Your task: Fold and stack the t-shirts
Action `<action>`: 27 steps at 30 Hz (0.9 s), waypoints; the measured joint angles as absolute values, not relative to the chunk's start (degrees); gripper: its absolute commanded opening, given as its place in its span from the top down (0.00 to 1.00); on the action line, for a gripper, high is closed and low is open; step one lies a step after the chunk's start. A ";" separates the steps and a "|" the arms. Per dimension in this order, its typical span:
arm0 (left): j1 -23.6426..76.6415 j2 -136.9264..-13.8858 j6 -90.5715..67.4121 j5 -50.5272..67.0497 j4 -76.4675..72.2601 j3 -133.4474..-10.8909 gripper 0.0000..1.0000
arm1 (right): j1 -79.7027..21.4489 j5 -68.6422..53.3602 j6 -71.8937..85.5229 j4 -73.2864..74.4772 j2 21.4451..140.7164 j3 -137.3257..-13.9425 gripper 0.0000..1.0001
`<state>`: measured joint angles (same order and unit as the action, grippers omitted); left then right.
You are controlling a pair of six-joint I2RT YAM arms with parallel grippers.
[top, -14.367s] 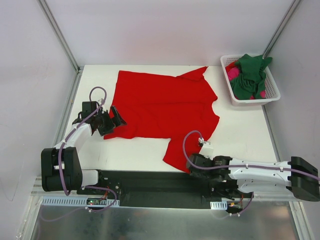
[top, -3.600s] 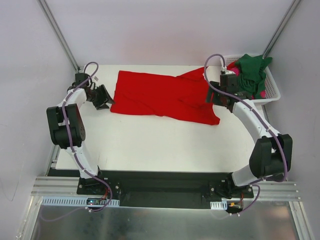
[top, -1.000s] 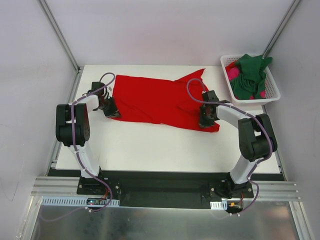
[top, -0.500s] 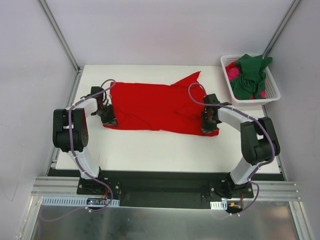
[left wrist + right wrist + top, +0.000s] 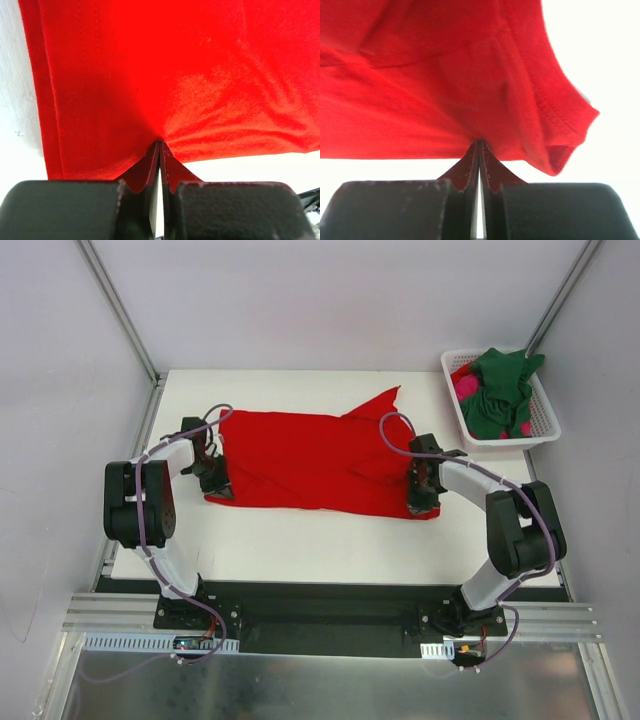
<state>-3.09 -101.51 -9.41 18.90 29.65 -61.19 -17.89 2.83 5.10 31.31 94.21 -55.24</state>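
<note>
A bright red t-shirt [image 5: 310, 455] lies folded lengthwise across the middle of the table. My left gripper [image 5: 217, 483] is shut on its near left edge; in the left wrist view the fingertips [image 5: 159, 145] pinch red cloth [image 5: 165, 70]. My right gripper [image 5: 421, 498] is shut on the near right corner, where the right wrist view shows the pinch [image 5: 479, 144] beside a sleeve hem [image 5: 560, 150]. A dark green t-shirt [image 5: 500, 390] and a magenta-pink t-shirt [image 5: 466, 387] sit bunched in the basket.
A white slotted basket [image 5: 545, 430] stands at the back right corner of the white table [image 5: 320, 540]. Metal frame posts rise at the back corners. Both arm bases are bolted to the black rail at the near edge.
Both grippers have slid toward the near edge, dragging the red t-shirt with them. The shirt now lies a little closer to me, and both grips stay shut.
</note>
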 measured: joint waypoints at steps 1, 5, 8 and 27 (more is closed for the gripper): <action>-3.09 -101.43 -9.32 18.85 29.76 -61.12 1.00 | -17.89 3.03 5.10 31.64 93.89 -54.96 0.99; -3.09 -100.40 -8.60 17.50 30.35 -60.47 1.00 | -17.89 4.62 5.08 33.91 92.05 -54.13 0.99; -3.09 -98.87 -7.77 15.77 31.05 -59.68 1.00 | -17.87 5.98 5.08 35.22 90.83 -54.08 0.98; -2.22 -77.19 -6.35 24.69 31.70 -63.13 1.00 | -17.93 7.01 4.58 36.58 76.88 -56.71 0.74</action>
